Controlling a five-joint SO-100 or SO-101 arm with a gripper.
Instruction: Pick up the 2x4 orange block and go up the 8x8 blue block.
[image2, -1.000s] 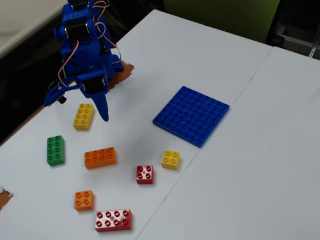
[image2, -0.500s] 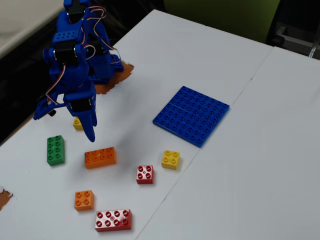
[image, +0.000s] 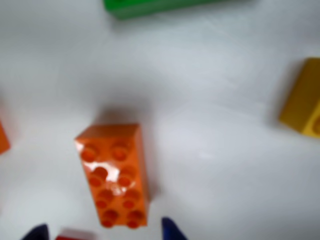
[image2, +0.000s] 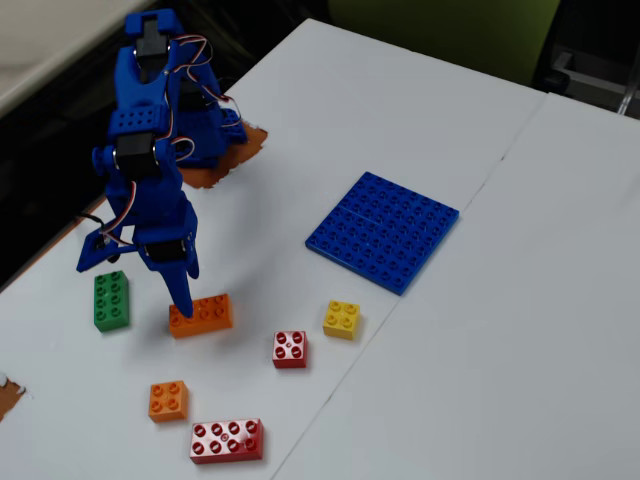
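Below gripper (image2: 180, 300): oblong glossy studded 2x4 orange block (image: 115, 175), plastic.

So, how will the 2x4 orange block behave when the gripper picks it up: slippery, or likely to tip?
The 2x4 orange block looks like rigid moulded plastic, so it should hold its shape. Its glossy surface reflects light in the wrist view, so it may slip in a weak grip. It lies flat on the white table, so it will probably slide, not roll.

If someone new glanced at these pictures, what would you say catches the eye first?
Probably the blue robot arm at the left of the fixed view, its gripper lowered at the 2x4 orange block. Next, the 8x8 blue block lying flat mid-table, with small coloured bricks scattered in front of it.
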